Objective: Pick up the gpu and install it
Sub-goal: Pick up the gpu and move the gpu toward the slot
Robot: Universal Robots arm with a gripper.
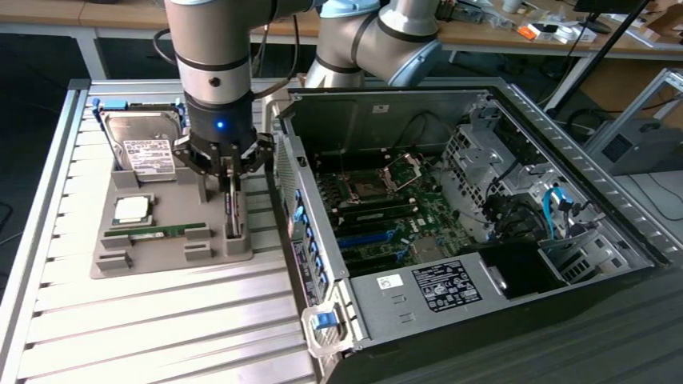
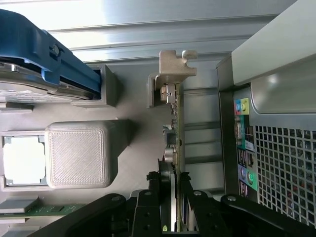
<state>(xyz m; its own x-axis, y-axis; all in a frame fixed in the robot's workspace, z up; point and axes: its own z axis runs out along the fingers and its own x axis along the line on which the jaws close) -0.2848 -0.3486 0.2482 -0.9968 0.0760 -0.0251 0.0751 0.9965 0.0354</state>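
The gpu (image 2: 174,123) stands on edge in a slot of the gray holder (image 1: 160,260), on the side nearest the open computer case (image 1: 363,120). The fingers (image 2: 165,185) are partly closed, pinching the card from both sides. The holder sits on the ribbed metal desk (image 1: 160,328).

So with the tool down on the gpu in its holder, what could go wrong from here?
The tool clamps the gpu far from its bracket, so the card might tilt or bind in the grey holder on lifting. The computer case wall stands right beside the holder, so the bracket end could clip it on the way over.
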